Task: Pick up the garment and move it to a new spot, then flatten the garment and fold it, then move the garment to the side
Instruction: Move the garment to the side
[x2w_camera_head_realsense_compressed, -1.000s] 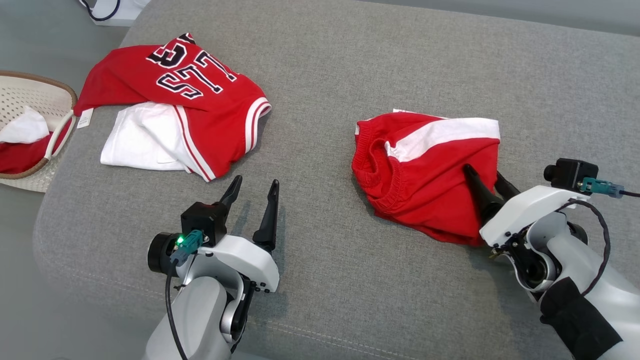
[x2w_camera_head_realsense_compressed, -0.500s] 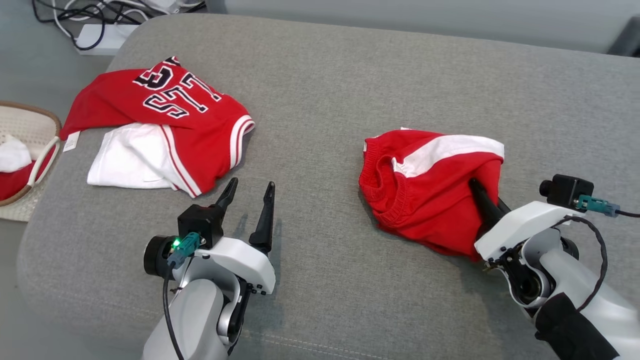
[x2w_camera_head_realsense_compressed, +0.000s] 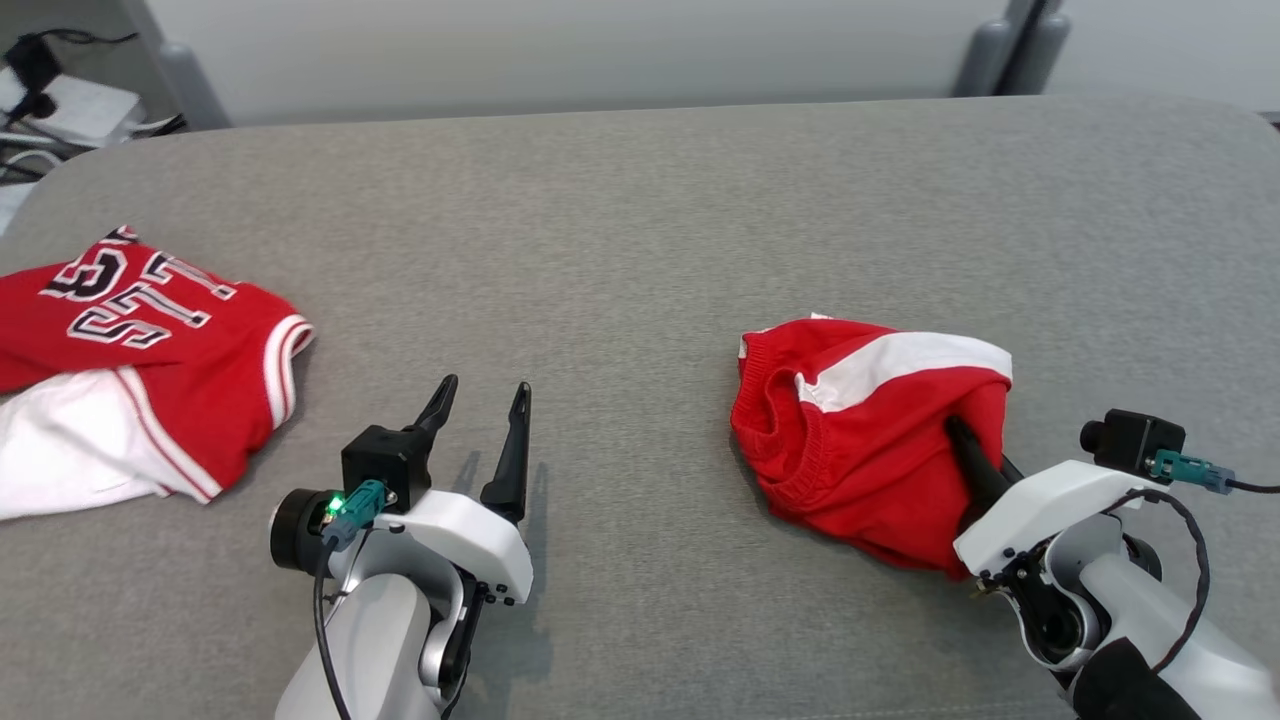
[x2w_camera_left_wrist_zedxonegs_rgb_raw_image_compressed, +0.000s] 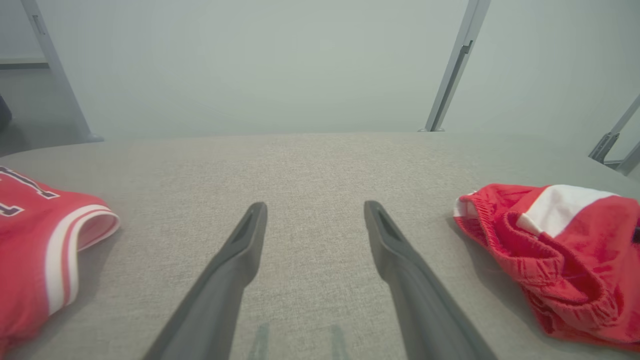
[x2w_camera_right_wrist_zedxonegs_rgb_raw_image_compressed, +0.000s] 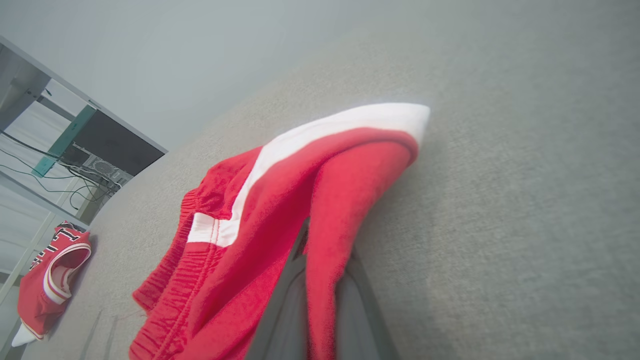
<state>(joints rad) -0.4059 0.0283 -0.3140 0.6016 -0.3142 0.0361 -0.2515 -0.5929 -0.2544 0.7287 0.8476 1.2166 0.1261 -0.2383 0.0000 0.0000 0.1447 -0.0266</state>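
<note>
R gripper (x2w_camera_head_realsense_compressed: 975, 450) pinches the red shorts (x2w_camera_head_realsense_compressed: 850, 450) at their near-right edge, bulk lying fwd-left of it; L gripper (x2w_camera_head_realsense_compressed: 485, 386) open, empty, well apart.

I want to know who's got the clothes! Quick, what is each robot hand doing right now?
Left gripper: open, holding nothing.
Right gripper: shut on a fold of the red shorts.

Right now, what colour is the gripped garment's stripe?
White stripe on red garment; best in right wrist view.
</note>
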